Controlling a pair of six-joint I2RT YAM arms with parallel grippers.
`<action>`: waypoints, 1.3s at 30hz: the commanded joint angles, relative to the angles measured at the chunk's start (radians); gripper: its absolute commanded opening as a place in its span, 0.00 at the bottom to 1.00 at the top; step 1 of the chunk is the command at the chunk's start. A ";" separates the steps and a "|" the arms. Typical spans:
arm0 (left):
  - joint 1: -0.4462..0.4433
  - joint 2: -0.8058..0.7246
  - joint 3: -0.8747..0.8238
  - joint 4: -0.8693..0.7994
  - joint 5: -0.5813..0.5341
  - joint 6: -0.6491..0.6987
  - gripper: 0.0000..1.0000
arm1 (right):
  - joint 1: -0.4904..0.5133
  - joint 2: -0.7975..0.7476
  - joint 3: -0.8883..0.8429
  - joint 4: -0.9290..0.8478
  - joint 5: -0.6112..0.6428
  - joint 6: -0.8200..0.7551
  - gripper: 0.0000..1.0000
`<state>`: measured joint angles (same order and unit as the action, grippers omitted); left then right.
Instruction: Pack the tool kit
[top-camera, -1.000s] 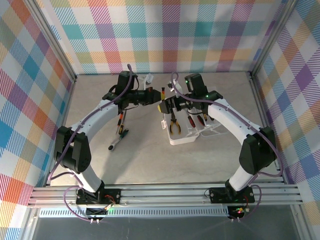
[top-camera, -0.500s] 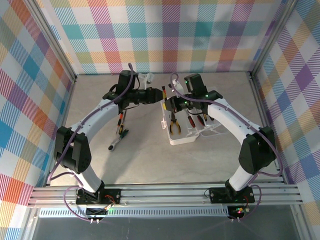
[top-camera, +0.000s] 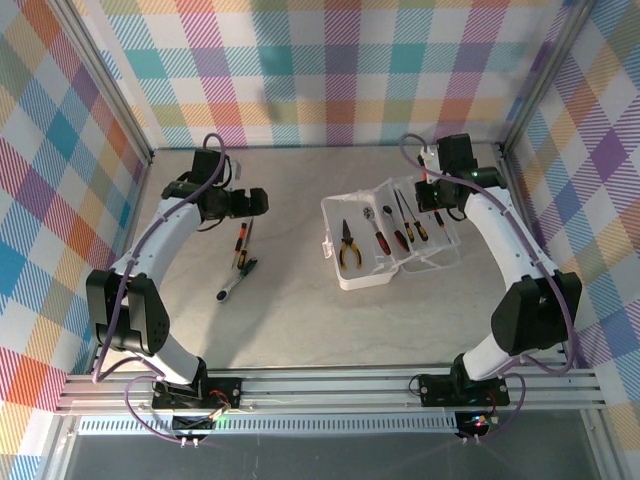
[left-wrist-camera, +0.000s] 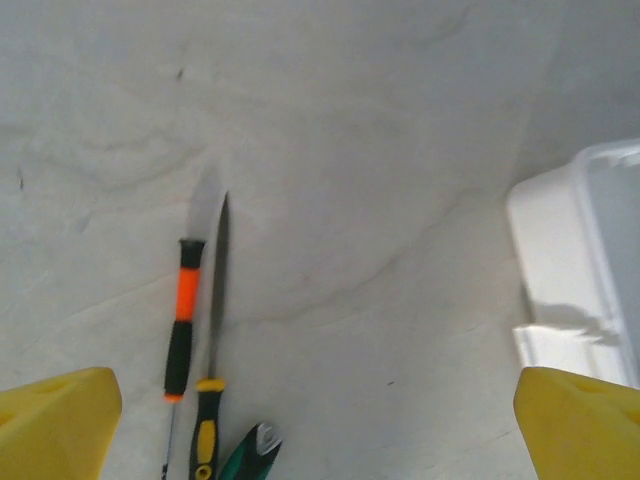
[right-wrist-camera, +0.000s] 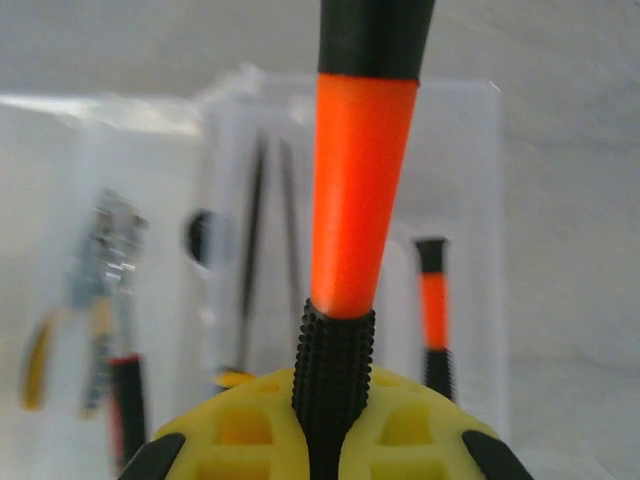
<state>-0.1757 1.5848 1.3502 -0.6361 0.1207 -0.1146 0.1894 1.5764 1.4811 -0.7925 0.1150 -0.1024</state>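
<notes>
Right claw (right-wrist-camera: 335, 430): clenched on an orange-and-black screwdriver (right-wrist-camera: 365, 190), its handle running straight out from my grip.
Tool case (top-camera: 345, 283): open, directly beneath that claw, right of centre on the table (top-camera: 300, 320); pliers (top-camera: 348, 245) and screwdrivers lie inside in rows.
Next move, as I judge it: lower the screwdriver parallel to its slotted neighbours.
Left claw (top-camera: 252, 203): spread wide, holding nothing, above the loose tools.
Loose tools: an orange-handled driver (left-wrist-camera: 182, 320) and a yellow-handled driver (left-wrist-camera: 212, 340), side by side, well left of the case; my left arm is nearer.

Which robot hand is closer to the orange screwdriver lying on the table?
Left. The left gripper hovers right by the orange screwdriver; the right gripper is away over the clear case.
</notes>
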 joint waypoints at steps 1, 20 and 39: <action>0.001 0.024 -0.029 -0.045 -0.040 0.029 1.00 | -0.007 0.043 0.040 -0.091 0.116 -0.065 0.00; 0.001 0.096 -0.019 -0.082 -0.021 0.090 1.00 | 0.018 0.166 0.063 -0.159 0.180 -0.076 0.15; -0.073 -0.005 -0.167 -0.130 -0.104 0.021 1.00 | 0.045 -0.014 0.061 -0.115 0.001 -0.039 0.74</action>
<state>-0.2039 1.6436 1.2377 -0.7216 0.0479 -0.0528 0.2131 1.6382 1.5368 -0.9325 0.2291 -0.1555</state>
